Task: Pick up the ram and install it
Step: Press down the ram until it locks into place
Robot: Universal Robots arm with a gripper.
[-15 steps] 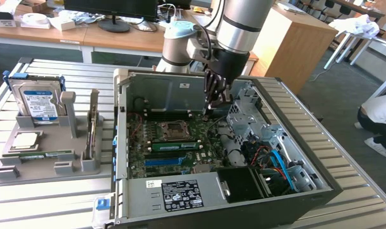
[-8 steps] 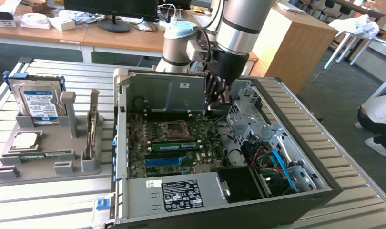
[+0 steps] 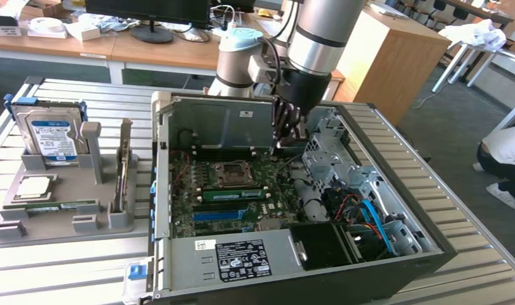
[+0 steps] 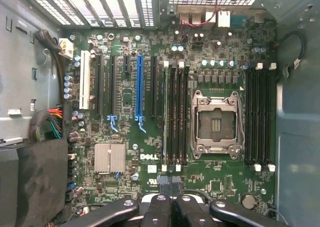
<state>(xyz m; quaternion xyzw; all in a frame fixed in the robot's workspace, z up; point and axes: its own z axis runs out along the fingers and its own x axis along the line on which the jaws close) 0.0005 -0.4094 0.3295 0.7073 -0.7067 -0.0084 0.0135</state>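
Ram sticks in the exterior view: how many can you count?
2. One ram stick sits in the motherboard beside the CPU socket; a second stick lies flat on the grey tray. The arm may hide others.

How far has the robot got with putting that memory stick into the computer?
Done, it seems: a green ram stick sits in a slot beside the empty processor socket. In hand: nothing visible; the gripper is shut, low over the motherboard near the memory slots. Left: whether the stick is fully clicked in cannot be told.
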